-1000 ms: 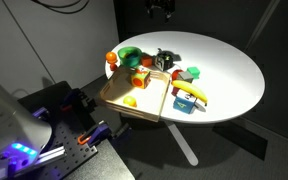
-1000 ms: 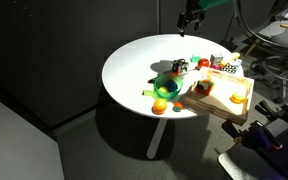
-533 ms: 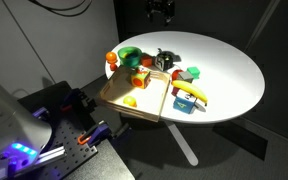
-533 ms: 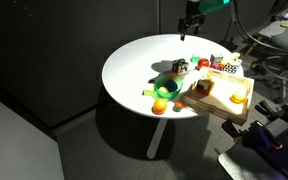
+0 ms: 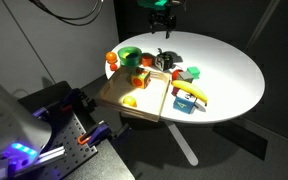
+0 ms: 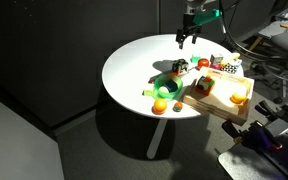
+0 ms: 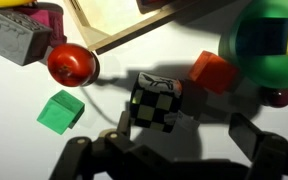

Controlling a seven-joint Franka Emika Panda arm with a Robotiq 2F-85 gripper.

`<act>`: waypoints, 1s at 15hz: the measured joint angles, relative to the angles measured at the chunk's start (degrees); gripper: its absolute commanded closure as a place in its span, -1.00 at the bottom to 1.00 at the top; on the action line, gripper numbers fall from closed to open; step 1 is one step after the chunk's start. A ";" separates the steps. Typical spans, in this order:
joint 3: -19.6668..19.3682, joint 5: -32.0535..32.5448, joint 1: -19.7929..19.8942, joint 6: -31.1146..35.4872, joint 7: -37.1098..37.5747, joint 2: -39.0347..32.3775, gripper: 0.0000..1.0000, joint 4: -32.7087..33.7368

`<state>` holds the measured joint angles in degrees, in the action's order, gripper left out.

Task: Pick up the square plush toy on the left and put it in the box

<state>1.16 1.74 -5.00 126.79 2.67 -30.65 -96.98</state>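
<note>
The square plush toy [image 7: 156,102], a black-and-white checked soft cube, lies on the white table just beyond the box's far edge. It shows in both exterior views [image 5: 166,60] [image 6: 180,67]. My gripper [image 7: 189,135] is open and empty above the table; in the wrist view the toy lies by one finger, partly between the two. The gripper hangs high over the far side of the table in both exterior views [image 5: 162,22] [image 6: 187,35]. The box [image 5: 149,100] [image 6: 219,100] is a shallow tan wooden tray at the table's near edge; its rim [image 7: 114,30] shows in the wrist view.
A green bowl [image 7: 269,40] [image 5: 129,55], a red ball [image 7: 72,63], a green cube [image 7: 60,110], an orange-red block [image 7: 212,72] and a grey block [image 7: 14,38] lie close around the toy. The box holds an orange-and-green block [image 5: 141,77] and a yellow piece [image 5: 130,100].
The gripper has come down toward the toys. The toys and the box have not moved.
</note>
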 measured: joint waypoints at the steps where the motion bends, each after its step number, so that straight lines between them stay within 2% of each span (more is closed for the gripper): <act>1: -0.03 0.00 0.00 0.00 0.00 -1.03 -1.00 0.85; 15: -1.93 0.55 -1.12 0.02 2.16 -13.73 -1.00 11.90</act>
<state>-0.77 2.29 -6.12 126.81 4.82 -44.38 -85.08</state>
